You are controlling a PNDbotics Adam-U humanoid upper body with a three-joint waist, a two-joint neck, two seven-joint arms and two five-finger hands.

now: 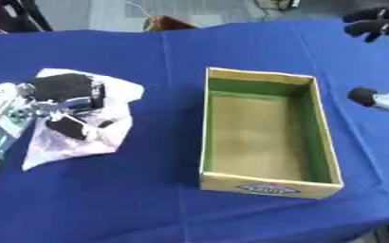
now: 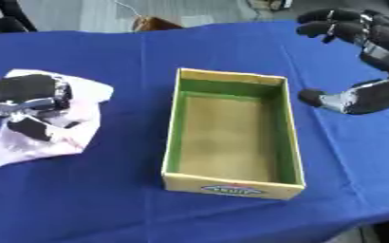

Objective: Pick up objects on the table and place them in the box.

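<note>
One object: your single pick target is a pale, crinkled bag (white with a pinkish tint), held just above the blue tablecloth well to the left of the box; what it is made of is hard to make out.
Left hand: your left hand holds up that bag, fingers curled down over its upper half with a fold pinched between the fingers and thumb; the hand hides much of the bag's middle, and its arm is cut off at the left edge.
Box: one open cardboard box, yellow rim and green inner walls, stands upright at mid-table with nothing visible on its brown floor; a small label on the near wall cannot be read.
Right hand: your right hand hovers off the cloth just right of the box's far corner, spread wide and holding nothing (the left eye view cuts most of it off).
Count: one bag, one box, two hands.
</note>
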